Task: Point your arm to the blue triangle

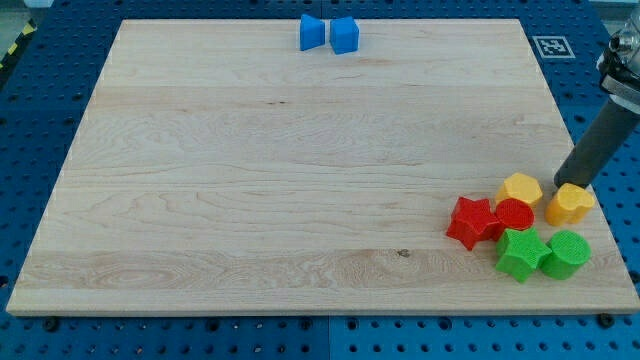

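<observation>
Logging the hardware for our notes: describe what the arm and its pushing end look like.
Only the arm's lower part shows, at the view's right edge: a straight, round, dark grey-black rod with a matte finish, under a wider grey metal collar. My tip is blunt and plain. No cables, labels or markings are visible.

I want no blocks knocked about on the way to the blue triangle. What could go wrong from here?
1. My tip rests against the yellow block at the view's right; moving off could drag it.
2. The other yellow block lies just left, in the path.
3. The blue triangle stands just beside a blue cube; overshooting pushes both.
</observation>
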`<move>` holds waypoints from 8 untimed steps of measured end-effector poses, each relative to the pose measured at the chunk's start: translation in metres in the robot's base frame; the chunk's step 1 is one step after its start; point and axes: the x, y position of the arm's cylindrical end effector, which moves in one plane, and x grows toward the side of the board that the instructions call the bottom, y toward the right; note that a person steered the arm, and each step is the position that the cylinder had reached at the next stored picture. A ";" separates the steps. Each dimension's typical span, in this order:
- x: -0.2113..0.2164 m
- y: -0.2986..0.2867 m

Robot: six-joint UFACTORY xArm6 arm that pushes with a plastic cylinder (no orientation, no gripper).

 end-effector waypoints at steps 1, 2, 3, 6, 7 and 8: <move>0.000 0.015; 0.005 0.044; 0.015 0.040; 0.029 -0.012; 0.027 -0.015; -0.023 -0.015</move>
